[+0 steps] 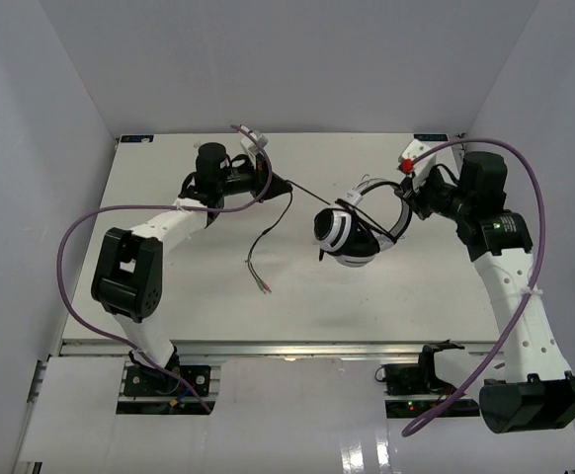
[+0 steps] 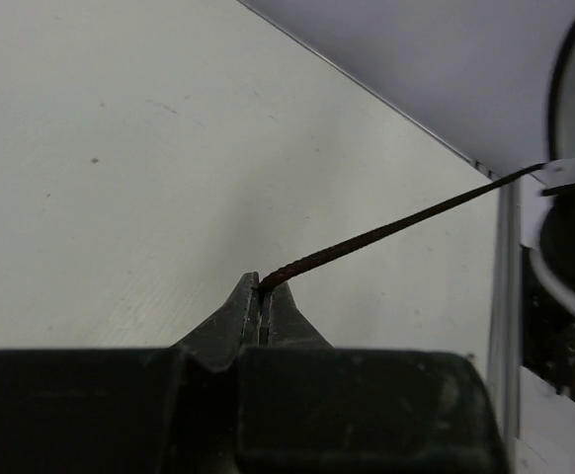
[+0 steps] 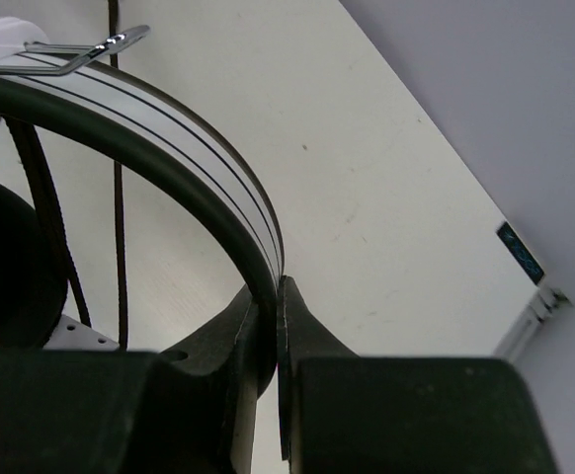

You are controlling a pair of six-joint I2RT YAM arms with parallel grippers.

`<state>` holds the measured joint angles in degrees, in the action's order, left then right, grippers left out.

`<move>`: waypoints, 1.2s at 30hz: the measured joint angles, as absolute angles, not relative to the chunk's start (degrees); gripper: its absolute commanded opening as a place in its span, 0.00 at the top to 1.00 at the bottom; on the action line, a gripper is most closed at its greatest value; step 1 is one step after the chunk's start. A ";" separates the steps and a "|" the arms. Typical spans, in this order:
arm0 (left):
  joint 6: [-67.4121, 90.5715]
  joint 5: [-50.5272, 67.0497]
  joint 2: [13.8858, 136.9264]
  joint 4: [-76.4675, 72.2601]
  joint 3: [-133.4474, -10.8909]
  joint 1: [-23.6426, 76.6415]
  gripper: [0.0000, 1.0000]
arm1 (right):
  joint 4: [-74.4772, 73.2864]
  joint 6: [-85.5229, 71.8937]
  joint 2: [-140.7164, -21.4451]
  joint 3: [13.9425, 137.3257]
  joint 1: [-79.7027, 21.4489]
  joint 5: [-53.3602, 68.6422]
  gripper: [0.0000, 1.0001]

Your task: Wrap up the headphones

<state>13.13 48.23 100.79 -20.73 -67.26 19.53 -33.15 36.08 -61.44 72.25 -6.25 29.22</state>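
The headphones (image 1: 350, 237) hang just above the table's middle, white-and-black striped earcups low, headband (image 1: 384, 194) up toward the right. My right gripper (image 1: 406, 197) is shut on the headband (image 3: 169, 128), which arcs up out of the fingertips (image 3: 276, 286). My left gripper (image 1: 286, 184) is shut on the thin black cable (image 2: 396, 225), pinched at the very tips (image 2: 261, 286). From there the cable runs taut to the headphones (image 2: 569, 237). Its free end with coloured wires (image 1: 260, 278) lies on the table below the left gripper. Loops of cable (image 3: 120, 227) cross inside the headband.
Thick purple arm cables (image 1: 80, 232) (image 1: 536, 197) loop beside each arm. White walls close off the left, back and right. A metal rail (image 1: 297, 348) runs along the near edge. A small blue tag (image 3: 520, 252) sits at the table's far corner.
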 measured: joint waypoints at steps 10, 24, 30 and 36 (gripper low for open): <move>22.95 67.75 101.03 -3.64 -78.59 19.58 1.00 | -20.37 42.88 -60.31 57.18 -22.12 0.80 0.92; 53.41 64.53 99.00 -17.82 -70.87 28.45 1.00 | -6.26 21.62 -74.35 60.87 -27.50 -25.28 0.92; 59.21 50.14 99.18 -20.32 -72.76 31.71 0.86 | -8.39 9.11 -78.10 65.96 -27.37 -24.90 0.92; 52.17 34.98 99.25 -13.91 -80.61 37.84 0.52 | -13.61 -0.68 -82.11 72.77 -25.25 -20.49 0.92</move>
<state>52.17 34.98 99.25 -13.91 -80.61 37.84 -13.61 -0.68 -82.11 72.77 -25.25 -20.49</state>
